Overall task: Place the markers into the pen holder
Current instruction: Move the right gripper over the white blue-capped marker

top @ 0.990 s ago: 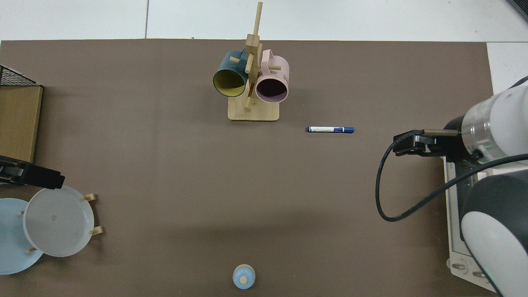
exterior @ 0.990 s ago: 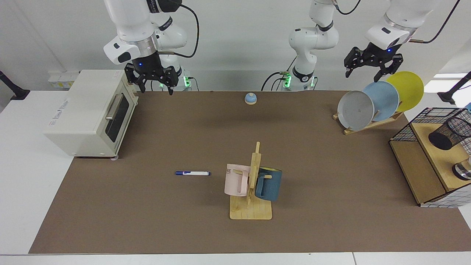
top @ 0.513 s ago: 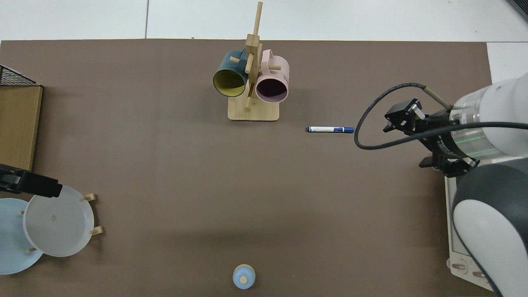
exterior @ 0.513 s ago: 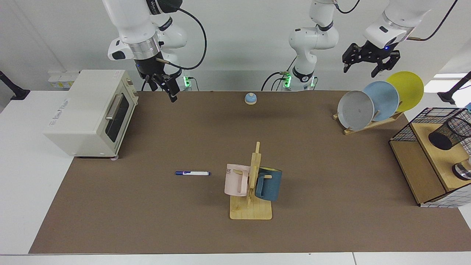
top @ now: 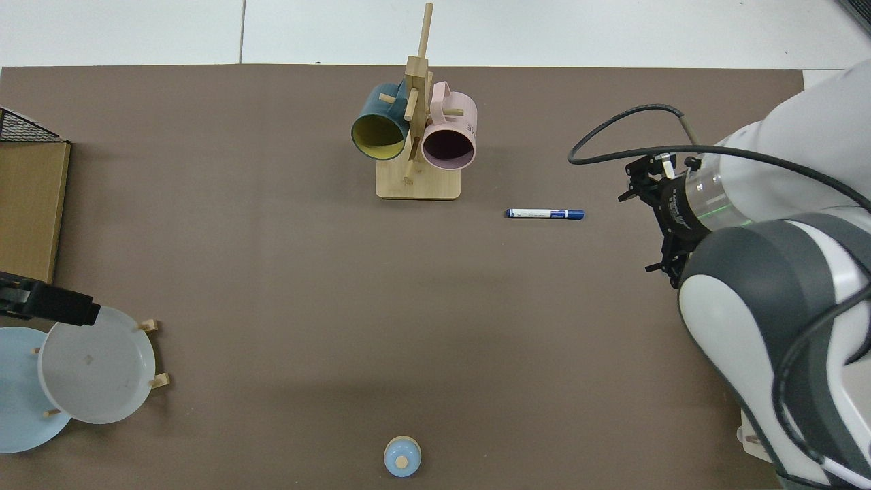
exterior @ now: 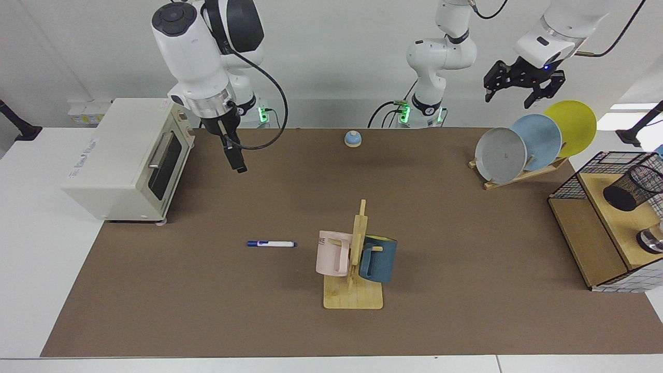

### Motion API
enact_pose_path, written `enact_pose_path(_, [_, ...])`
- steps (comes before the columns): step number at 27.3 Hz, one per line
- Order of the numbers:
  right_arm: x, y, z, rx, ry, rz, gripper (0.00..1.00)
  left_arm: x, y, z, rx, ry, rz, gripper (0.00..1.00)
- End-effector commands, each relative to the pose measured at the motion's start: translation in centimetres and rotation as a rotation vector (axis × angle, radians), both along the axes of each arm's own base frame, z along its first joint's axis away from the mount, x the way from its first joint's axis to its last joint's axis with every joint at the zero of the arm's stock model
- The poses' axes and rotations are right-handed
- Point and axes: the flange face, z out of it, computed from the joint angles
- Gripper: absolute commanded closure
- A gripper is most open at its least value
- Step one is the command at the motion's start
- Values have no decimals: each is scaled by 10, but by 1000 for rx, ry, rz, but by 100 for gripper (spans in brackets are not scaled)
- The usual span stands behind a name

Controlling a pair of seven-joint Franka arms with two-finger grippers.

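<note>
Your brown mat (exterior: pixel 466 311) covers most of the table, and everything sits on or beside it. The biggest item is the cream toaster oven (exterior: pixel 124 160) at the facing view's left edge, with the right arm (exterior: pixel 194 57) reaching out just past its top corner. At the opposite side you have a wooden shelf unit in a black wire basket (exterior: pixel 590 228), and on its upper board lies the pen holder (exterior: pixel 633 187), tipped on its side with the mouth pointing off the table. Behind it stands the plate rack (exterior: pixel 523 173) holding a grey, a blue and a yellow plate.

The left gripper (exterior: pixel 522 89) hangs in the air above those plates with its fingers spread and nothing between them; that arm waits.

Near the middle you see the wooden mug tree (exterior: pixel 355 280) carrying a pink mug (exterior: pixel 332 253) and a dark blue mug (exterior: pixel 379 258).

The right gripper (exterior: pixel 238 163) points down over the mat beside the oven, seen edge-on, so you cannot tell whether its fingers are parted.

The marker (exterior: pixel 271 243) lies flat on the mat, beside the pink mug, well apart from those fingertips: nearer the camera and lower. In the top view the marker (top: pixel 544 214) lies just short of the right arm's wrist.

A small blue bell (exterior: pixel 352 138) sits by the far edge.
</note>
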Motion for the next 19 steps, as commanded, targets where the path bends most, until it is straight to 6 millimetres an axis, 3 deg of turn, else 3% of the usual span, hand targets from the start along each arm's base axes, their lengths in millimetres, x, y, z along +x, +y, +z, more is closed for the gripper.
enact_pose_path(1, [9,15,-33,-47,32,-77,0,-8,8,0,10,10,16,0])
enact_pose_path(3, [13,19,-43,-56,40,-100,0,-8,9,0,10,10,13,0])
enact_pose_path(6, [17,34,-42,-50,5,-130,0,-8,9,0,9,10,10,0])
enact_pose_path(10, [31,45,-74,-39,2,-132,0,-7,9,0,9,10,9,0])
enact_pose_path(19, [66,36,-145,-9,-9,-164,0,-7,10,0,7,8,10,0])
